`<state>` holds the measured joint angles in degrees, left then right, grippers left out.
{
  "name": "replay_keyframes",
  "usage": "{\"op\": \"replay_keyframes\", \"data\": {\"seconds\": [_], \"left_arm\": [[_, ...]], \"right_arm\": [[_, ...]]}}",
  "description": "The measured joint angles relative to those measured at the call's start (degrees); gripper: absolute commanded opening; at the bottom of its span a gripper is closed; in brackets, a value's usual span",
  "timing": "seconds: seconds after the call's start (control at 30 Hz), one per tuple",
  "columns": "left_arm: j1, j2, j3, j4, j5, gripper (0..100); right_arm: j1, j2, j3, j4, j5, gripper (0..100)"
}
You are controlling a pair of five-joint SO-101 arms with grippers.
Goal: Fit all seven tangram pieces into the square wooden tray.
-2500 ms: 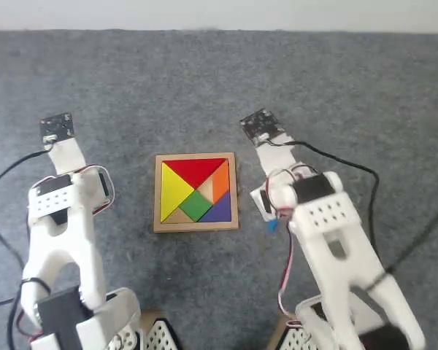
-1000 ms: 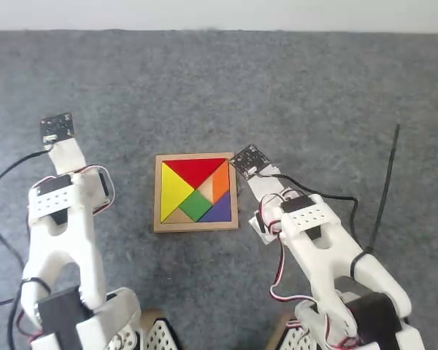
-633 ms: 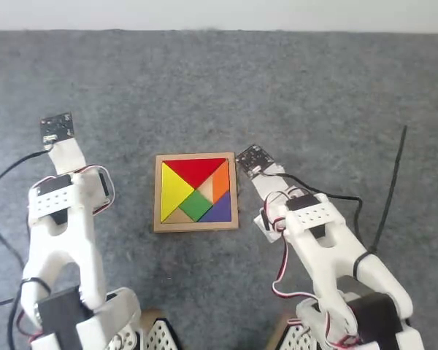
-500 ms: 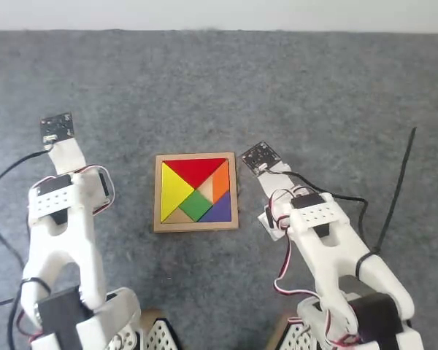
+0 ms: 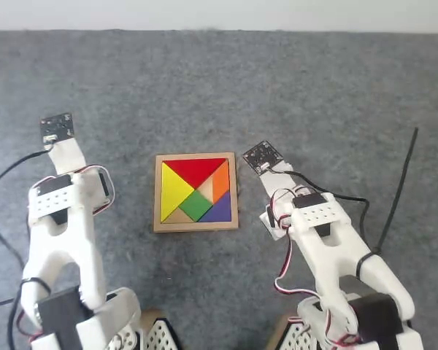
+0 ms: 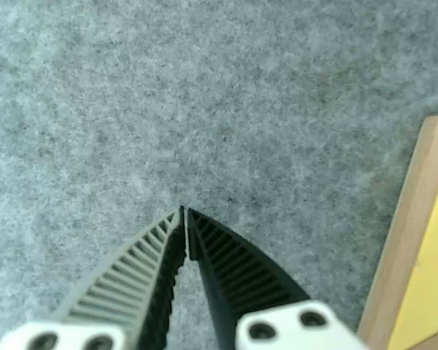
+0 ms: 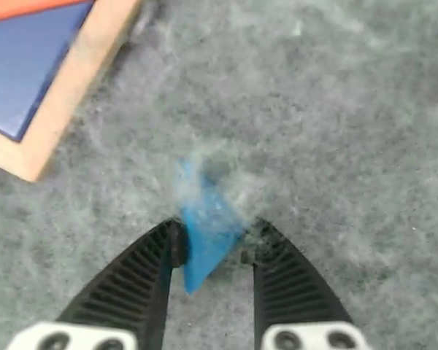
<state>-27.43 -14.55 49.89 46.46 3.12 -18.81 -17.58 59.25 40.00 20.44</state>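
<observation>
The square wooden tray (image 5: 196,228) lies on the carpet between the two arms. In it are red (image 5: 196,172), yellow (image 5: 174,191), green (image 5: 196,205), orange (image 5: 220,182) and violet-blue (image 5: 220,211) pieces, plus two tan patches that may be pieces or bare floor. A small light-blue triangle (image 7: 204,226) sits between the fingers of my right gripper (image 7: 213,237), which is closing on it just right of the tray's corner (image 7: 73,80). My left gripper (image 6: 184,213) is shut with nothing in it, low over the carpet left of the tray's rim (image 6: 409,219).
Grey carpet covers the table all round the tray. A black cable (image 5: 394,197) runs off the right arm at the right side. A pale wall edge runs along the far side.
The right arm drew back from its farther reach, swung in beside the tray's right side, then shifted slightly right. The left arm and the tray pieces stayed put.
</observation>
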Motion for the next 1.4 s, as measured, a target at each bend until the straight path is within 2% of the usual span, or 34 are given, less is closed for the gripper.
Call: {"op": "replay_keyframes", "data": {"seconds": [0.3,0.7,1.0,1.23,1.4], "left_arm": [[0.00,0.00,0.00,0.00,0.00,1],[0.00,0.00,0.00,0.00,0.00,1],[0.00,0.00,0.00,0.00,0.00,1],[0.00,0.00,0.00,0.00,0.00,1],[0.00,0.00,0.00,0.00,0.00,1]], "right_arm": [[0.09,0.00,-9.67,13.98,-0.09,0.9],[0.00,-0.35,-12.84,19.60,-2.37,0.9],[0.00,-14.07,-21.45,35.25,-5.98,0.9],[-0.26,-13.01,-34.37,43.52,-8.62,0.9],[-6.77,-8.97,-48.88,51.69,-8.70,0.9]]}}
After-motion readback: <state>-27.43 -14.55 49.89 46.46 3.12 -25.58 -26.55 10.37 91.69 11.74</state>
